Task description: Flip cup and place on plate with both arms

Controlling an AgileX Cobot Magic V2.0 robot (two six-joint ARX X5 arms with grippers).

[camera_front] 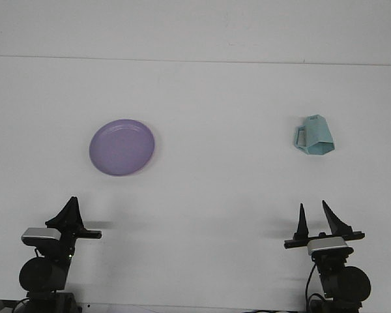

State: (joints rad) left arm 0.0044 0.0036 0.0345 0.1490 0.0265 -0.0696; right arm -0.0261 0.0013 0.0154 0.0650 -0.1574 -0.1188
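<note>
Right end effector (317,214) gapes empty; left end effector (70,210) appears closed, empty.

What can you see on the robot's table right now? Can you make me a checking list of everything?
Surface: white table, plain and flat, no marks seen.
Job's things: purple plate on the left side, nothing on it. Light blue cup on the right side, lying on its side, handle pointing left, far from the plate.
Clutter: nothing seen.
Grippers: left tool at the near left edge, shut, holding nothing. Right tool at the near right edge, open, holding nothing. Both are far from the cup and plate.
Cables: a thin dark cable beside the right arm's base.
Surroundings: plain white wall behind the table, nothing else seen.
</note>
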